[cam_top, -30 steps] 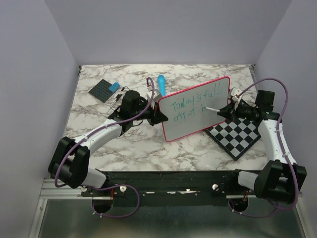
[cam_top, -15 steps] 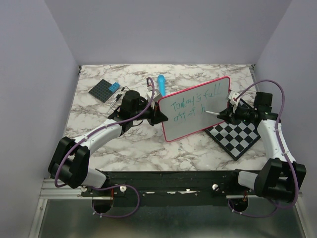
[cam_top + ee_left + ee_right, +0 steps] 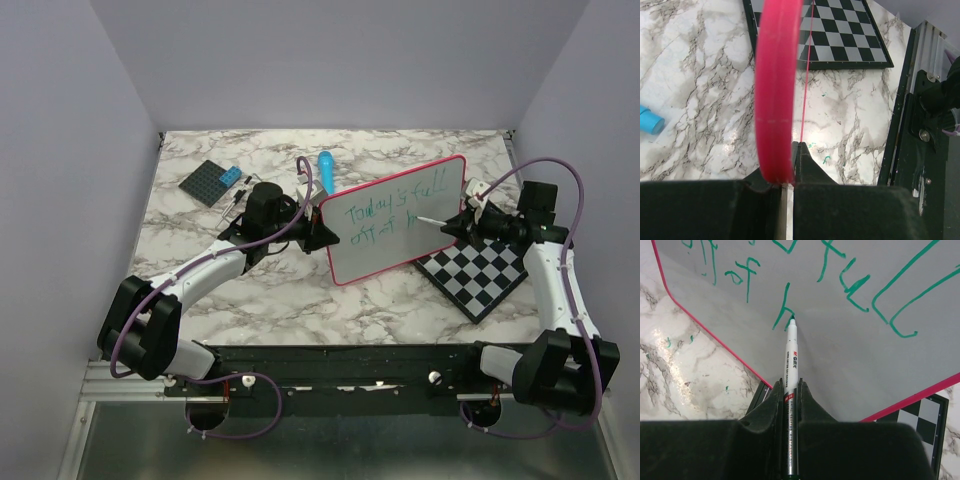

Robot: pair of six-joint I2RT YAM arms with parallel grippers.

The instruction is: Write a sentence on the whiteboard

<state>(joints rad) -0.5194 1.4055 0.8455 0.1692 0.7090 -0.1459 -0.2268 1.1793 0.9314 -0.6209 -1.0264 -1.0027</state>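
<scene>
My right gripper (image 3: 790, 386), clamped on the green marker (image 3: 790, 357), has dipped and come back up the "h", so the sentence (image 3: 392, 208) lacks "hope"; my left gripper (image 3: 786, 167) still pinches the whiteboard (image 3: 385, 255), tilted above the tabletop (image 3: 280, 300).

The whiteboard (image 3: 392, 255) is glossy white with a pink-red rim, and the sentence (image 3: 385, 212) on it is green. The marker (image 3: 791, 357) at the whiteboard has a white barrel and a green tip. Just right of the whiteboard lies a black-and-white checkered board (image 3: 482, 272). Beyond the whiteboard's left end lies a light-blue cylinder (image 3: 325, 168). The counter (image 3: 280, 300) is white marble veined grey-black.
</scene>
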